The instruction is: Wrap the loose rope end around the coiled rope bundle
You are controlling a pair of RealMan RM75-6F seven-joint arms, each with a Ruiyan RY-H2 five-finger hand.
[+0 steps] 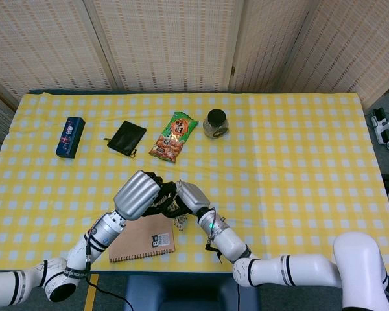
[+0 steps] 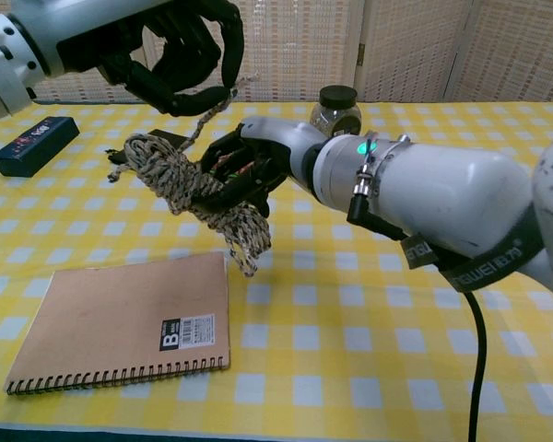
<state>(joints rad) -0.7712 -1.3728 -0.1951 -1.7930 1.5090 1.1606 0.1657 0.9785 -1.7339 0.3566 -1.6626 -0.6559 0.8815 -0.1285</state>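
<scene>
A coiled bundle of speckled tan rope (image 2: 180, 184) hangs in the air over the table, and my right hand (image 2: 249, 166) grips it around the middle. The loose rope end (image 2: 223, 97) rises from the bundle and is pinched in my left hand (image 2: 180, 51), which hovers just above and to the left of the bundle. In the head view both hands crowd together, left hand (image 1: 139, 194) beside right hand (image 1: 189, 196), and only a scrap of rope (image 1: 177, 210) shows between them.
A brown spiral notebook (image 2: 120, 322) lies below the bundle near the front edge. Further back stand a black pouch (image 1: 126, 137), a green snack bag (image 1: 174, 136), a dark-lidded jar (image 1: 215, 123) and a blue box (image 1: 70, 137) at far left.
</scene>
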